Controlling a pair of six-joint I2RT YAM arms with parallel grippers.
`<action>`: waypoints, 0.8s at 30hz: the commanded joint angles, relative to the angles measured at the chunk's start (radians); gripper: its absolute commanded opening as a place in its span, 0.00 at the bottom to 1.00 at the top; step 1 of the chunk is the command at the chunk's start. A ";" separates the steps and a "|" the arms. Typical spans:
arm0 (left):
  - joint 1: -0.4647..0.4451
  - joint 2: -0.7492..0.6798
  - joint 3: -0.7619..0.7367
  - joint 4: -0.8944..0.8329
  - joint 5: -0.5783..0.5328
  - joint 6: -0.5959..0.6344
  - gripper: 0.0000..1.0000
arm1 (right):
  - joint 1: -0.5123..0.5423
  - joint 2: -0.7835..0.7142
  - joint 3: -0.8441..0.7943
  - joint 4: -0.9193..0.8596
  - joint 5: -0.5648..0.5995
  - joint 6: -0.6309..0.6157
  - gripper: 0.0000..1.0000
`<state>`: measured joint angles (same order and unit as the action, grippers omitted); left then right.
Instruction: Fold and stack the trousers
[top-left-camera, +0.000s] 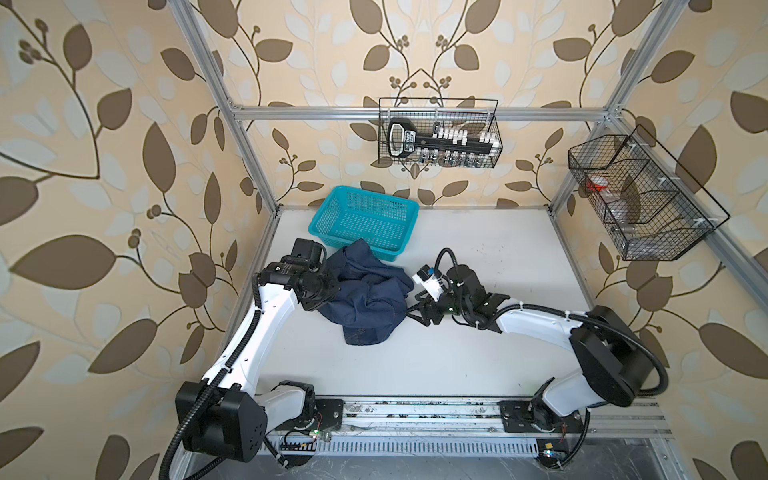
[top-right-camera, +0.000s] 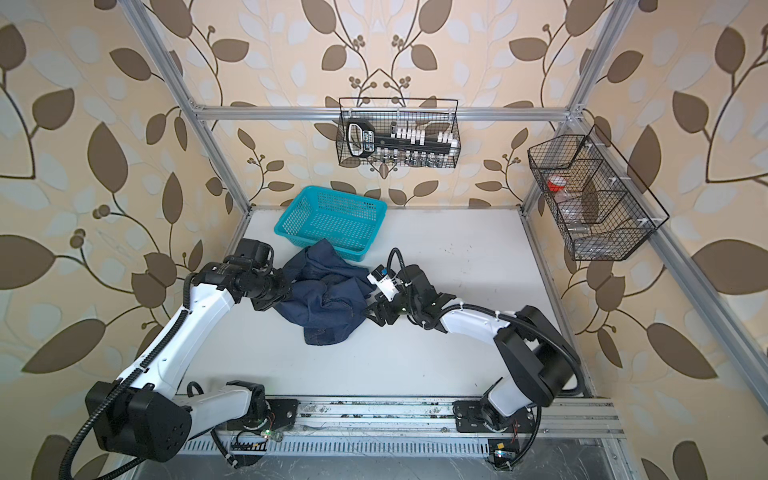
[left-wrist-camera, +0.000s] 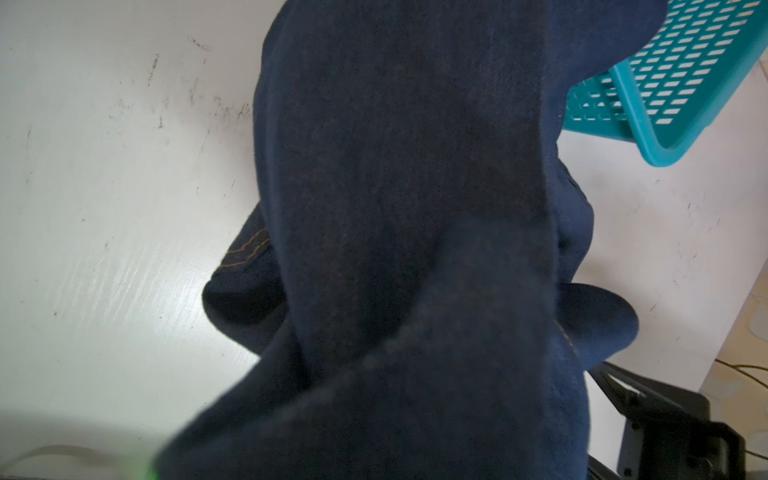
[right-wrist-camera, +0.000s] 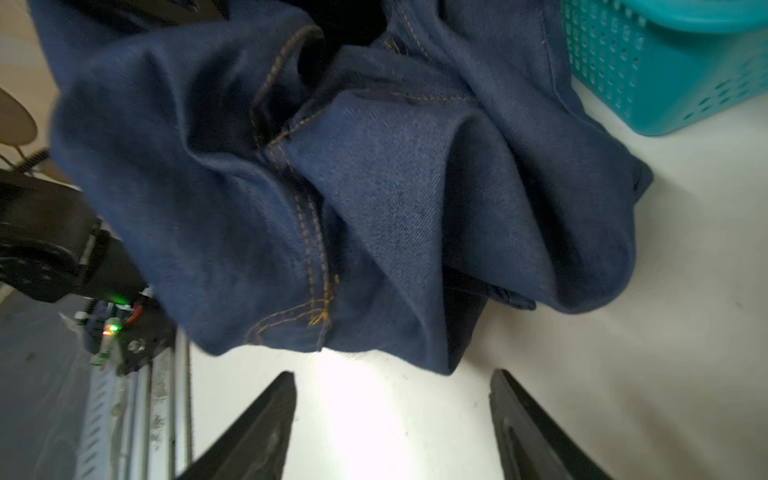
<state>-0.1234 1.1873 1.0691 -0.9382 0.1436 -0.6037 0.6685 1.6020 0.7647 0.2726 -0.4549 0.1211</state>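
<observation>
Dark navy denim with orange stitching, the trousers (top-left-camera: 368, 291) lie unfolded in a crumpled heap on the white counter (top-left-camera: 478, 345), left of the middle in both top views. The far end of the heap touches the near wall of a teal plastic basket (top-left-camera: 353, 243), which stands toward the back left of the counter. A flatter part with a stitched seam lies at the front of the heap. The left end effector (top-left-camera: 323, 291) is at the heap's left edge with its jaws together, clamped on the cloth. In the left wrist view the trousers (left-wrist-camera: 395, 208) rise right up to the lens and hide the fingers, with the basket (left-wrist-camera: 648, 129) beyond them. The right end effector (top-left-camera: 415, 309) sits low at the heap's right edge. In the right wrist view the right end effector (right-wrist-camera: 392, 374) has its jaws well apart, with only bare counter between them. The black fingertips (right-wrist-camera: 286, 384) stop just short of the nearest fold of the trousers (right-wrist-camera: 332, 199), not touching it. The basket (right-wrist-camera: 665, 91) shows just beside the cloth there. On the patterned back wall hangs a black wire rack (top-left-camera: 496, 137).
</observation>
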 joint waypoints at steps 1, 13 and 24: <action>0.004 0.009 -0.006 0.000 -0.024 0.026 0.00 | 0.003 0.095 0.008 0.184 -0.019 0.032 0.77; 0.004 0.028 0.044 -0.036 -0.011 0.072 0.00 | 0.022 0.303 0.111 0.334 -0.108 0.136 0.00; -0.123 0.010 0.319 -0.204 -0.063 0.068 0.00 | -0.211 -0.296 0.224 -0.498 -0.056 -0.265 0.00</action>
<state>-0.1959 1.2217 1.2934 -1.0626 0.1257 -0.5476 0.5072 1.3968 0.9024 0.0994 -0.5133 0.0368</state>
